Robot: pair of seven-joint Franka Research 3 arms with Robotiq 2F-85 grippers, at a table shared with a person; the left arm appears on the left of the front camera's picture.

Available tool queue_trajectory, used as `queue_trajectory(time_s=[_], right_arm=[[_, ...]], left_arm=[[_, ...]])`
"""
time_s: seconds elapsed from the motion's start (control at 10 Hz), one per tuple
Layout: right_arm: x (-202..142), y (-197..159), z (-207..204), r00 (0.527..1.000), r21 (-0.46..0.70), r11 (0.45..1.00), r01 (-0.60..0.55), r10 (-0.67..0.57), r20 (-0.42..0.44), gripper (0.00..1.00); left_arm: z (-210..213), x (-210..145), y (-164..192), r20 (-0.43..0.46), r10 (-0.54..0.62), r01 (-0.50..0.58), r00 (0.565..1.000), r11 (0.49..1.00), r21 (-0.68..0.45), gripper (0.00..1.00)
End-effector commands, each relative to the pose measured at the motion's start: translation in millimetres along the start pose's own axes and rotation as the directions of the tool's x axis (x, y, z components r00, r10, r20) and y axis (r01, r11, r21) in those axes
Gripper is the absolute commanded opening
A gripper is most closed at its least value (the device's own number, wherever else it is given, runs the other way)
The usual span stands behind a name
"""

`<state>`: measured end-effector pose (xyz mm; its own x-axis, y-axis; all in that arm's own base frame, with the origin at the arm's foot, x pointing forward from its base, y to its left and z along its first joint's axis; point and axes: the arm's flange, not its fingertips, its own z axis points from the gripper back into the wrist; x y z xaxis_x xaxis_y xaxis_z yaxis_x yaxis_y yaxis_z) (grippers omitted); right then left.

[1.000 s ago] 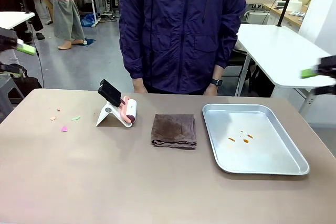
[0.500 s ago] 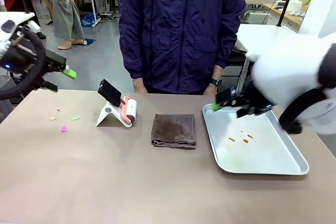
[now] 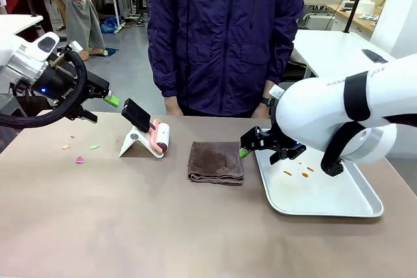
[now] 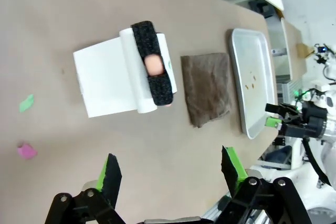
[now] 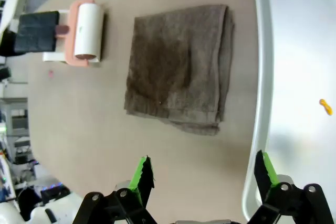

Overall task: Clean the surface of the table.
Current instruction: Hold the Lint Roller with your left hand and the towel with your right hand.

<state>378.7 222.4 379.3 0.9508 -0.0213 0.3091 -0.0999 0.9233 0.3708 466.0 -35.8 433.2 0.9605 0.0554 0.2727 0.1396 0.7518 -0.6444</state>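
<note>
Tabletop (image 3: pixel 130 226), matte taupe-brown, spans the foreground. It carries a silver tray (image 3: pixel 326 192), a folded brown cloth (image 3: pixel 215 161), a lint roller (image 3: pixel 161 138) on its white stand, and small scraps (image 3: pixel 79 159). Left fingers (image 3: pixel 112 101) hang spread above its left part. Right fingers (image 3: pixel 245 153), spread and empty, hover between cloth and tray.

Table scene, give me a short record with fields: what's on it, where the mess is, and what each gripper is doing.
table: taupe top, person standing at the far side
cleaning tools: lint roller on a white stand, left of centre; folded brown cloth at centre
tray: silver, right side, orange bits inside
mess on table: small pink, green and orange scraps near the left end
left gripper: open, empty, above the left end near the roller
right gripper: open, empty, low between cloth and tray edge
</note>
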Motion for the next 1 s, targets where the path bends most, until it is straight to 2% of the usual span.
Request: queue_trajectory(time_s=[0.0, 0.2, 0.3, 0.4, 0.6, 0.9], right_arm=[[-11, 3, 3, 1.000, -0.018, 1.000, -0.007, 0.007, 0.021, 1.00], [-2, 1, 0, 1.000, 0.002, 1.000, -0.011, 0.011, -0.003, 1.00], [12, 4, -6, 0.999, -0.047, 0.999, 0.010, -0.012, -0.033, 1.00], [30, 15, -14, 0.998, -0.063, 0.998, -0.027, 0.024, -0.056, 1.00], [66, 37, -37, 0.992, -0.114, 0.992, -0.055, 0.042, -0.115, 1.00], [96, 61, -73, 0.984, -0.128, 0.987, -0.098, 0.077, -0.161, 1.00]], left_arm=[[0, -1, -2, 0.005, -0.017, 0.017, 1.000, 1.000, -0.011, 1.00], [0, -1, -2, 0.005, -0.017, 0.017, 1.000, 1.000, -0.011, 1.00], [0, 0, 0, -0.001, 0.000, 0.000, 1.000, 1.000, 0.001, 1.00], [-11, 16, -2, -0.040, 0.016, -0.017, 0.999, 1.000, -0.016, 1.00], [-24, 36, 5, -0.032, 0.059, -0.060, 0.998, 0.998, -0.020, 1.00], [-34, 58, 9, -0.028, 0.105, -0.107, 0.994, 0.992, -0.074, 1.00]])
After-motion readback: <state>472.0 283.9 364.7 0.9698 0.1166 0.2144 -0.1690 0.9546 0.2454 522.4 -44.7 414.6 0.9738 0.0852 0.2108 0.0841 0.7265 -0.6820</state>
